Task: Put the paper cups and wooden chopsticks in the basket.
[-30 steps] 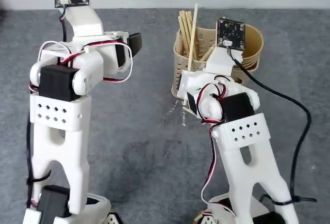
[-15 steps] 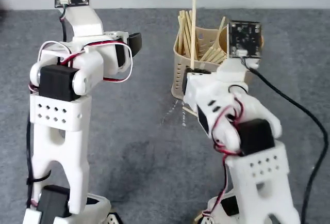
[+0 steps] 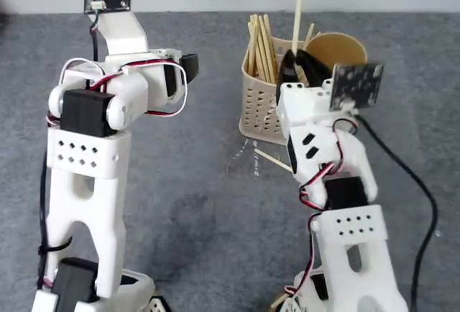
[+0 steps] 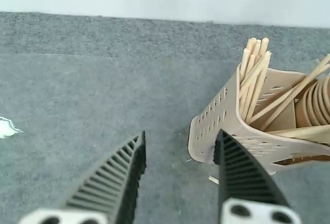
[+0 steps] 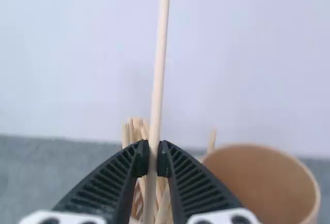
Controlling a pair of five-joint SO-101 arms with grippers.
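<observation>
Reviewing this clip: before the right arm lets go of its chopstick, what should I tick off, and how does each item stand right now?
1. Right tool shut firmly on the held chopstick: ok.
2. Held chopstick upright above the basket: ok.
3. Its lower end already inside the basket rim: cannot tell, the tool hides it.
4. Paper cups inside the basket: ok.
5. No chopsticks left outside: not ok, a loose chopstick lies on the table beside the basket.
6. Left tool open and apart from the basket: ok.
</observation>
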